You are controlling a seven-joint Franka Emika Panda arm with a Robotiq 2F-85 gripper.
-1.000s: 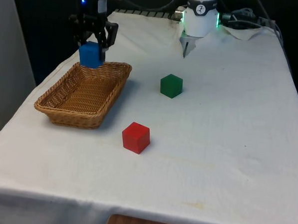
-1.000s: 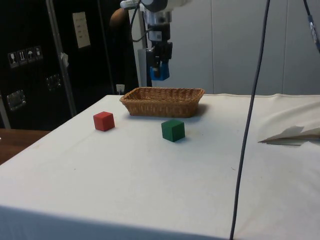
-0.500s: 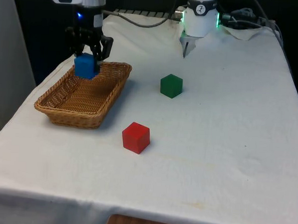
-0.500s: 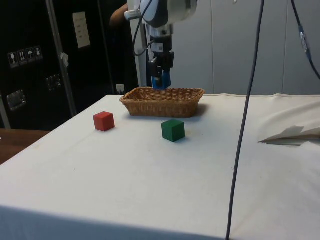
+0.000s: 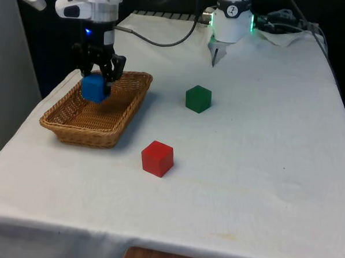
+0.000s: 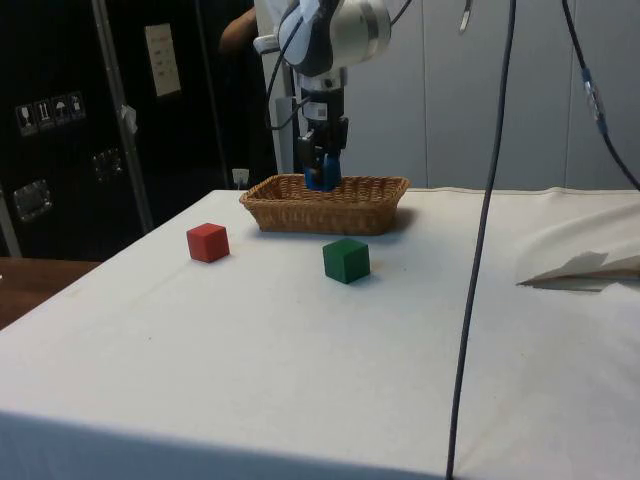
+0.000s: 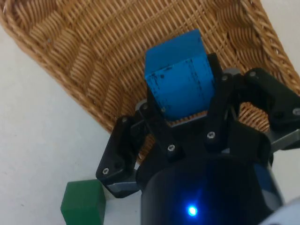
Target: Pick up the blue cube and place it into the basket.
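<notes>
White-clothed counter (image 5: 263, 168), dark cabinets behind in the side view. Black two-finger gripper (image 5: 97, 79) pinching the blue cube (image 5: 94, 88) between its fingers (image 7: 157, 126), cube's faces showing past the tips. Cube sits low over the far end of the rectangular woven wicker basket (image 5: 74, 127), about at rim level; can't tell if it touches the bottom. White arm (image 6: 335, 30) comes down near vertical, wrist pointing straight down. Green cube (image 5: 198, 99) at 3 o'clock of the basket, red cube (image 5: 157, 158) at 5 o'clock, both well apart, nothing blocking.
</notes>
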